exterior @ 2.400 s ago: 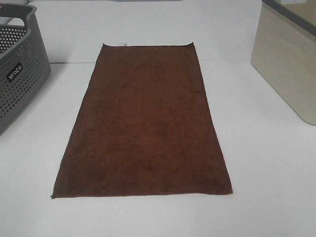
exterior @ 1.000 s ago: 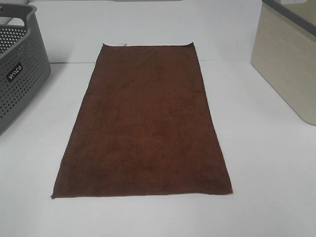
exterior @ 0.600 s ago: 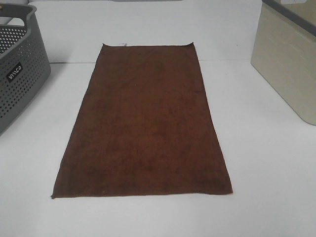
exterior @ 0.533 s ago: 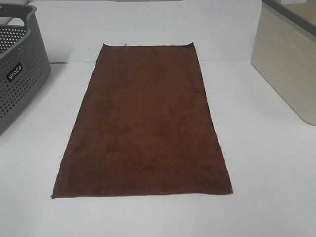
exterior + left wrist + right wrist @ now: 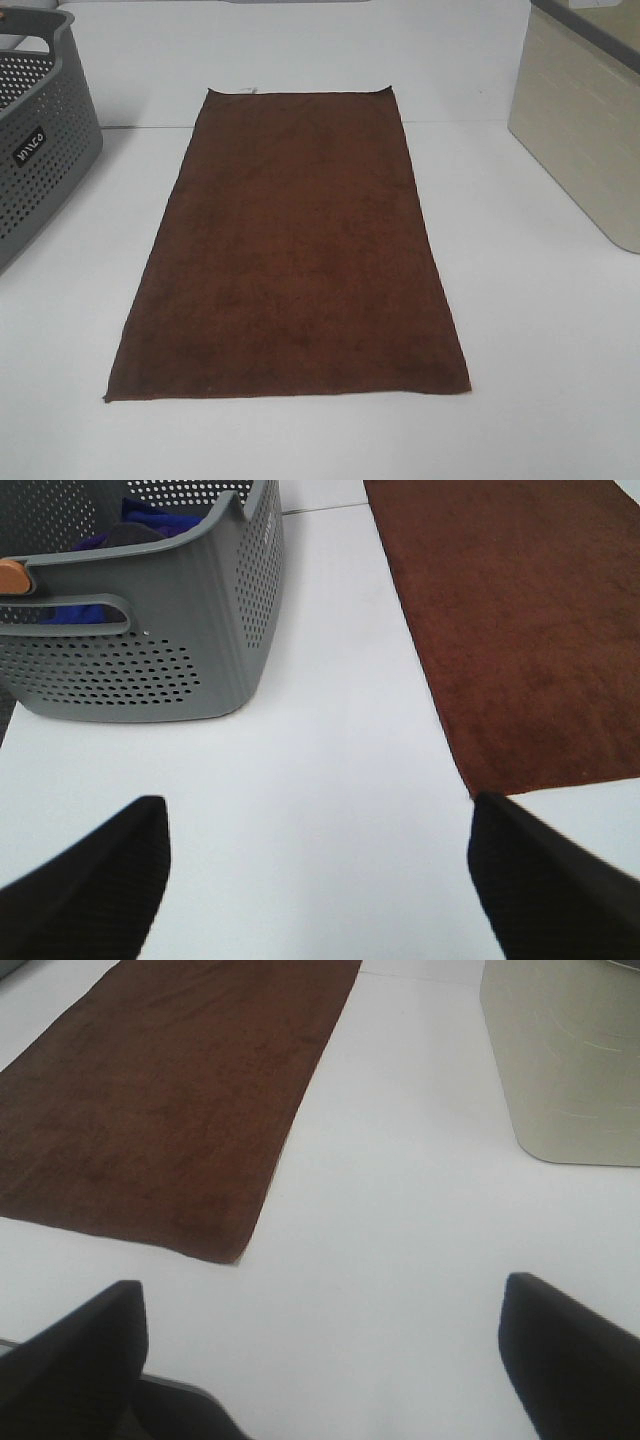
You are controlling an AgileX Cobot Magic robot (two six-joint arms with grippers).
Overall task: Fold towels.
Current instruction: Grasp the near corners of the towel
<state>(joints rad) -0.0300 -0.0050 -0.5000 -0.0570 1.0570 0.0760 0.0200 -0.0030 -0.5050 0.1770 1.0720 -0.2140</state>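
Observation:
The dark reddish-brown towel lies flat and unfolded on the white table, its long side running front to back, with a small white tag at its far edge. No gripper shows in the exterior high view. In the left wrist view my left gripper is open and empty over bare table, with the towel's near left corner beside it. In the right wrist view my right gripper is open and empty, with the towel's near right corner beside it.
A grey perforated basket stands at the left edge; in the left wrist view the basket holds blue cloth. A beige bin stands at the right, also in the right wrist view.

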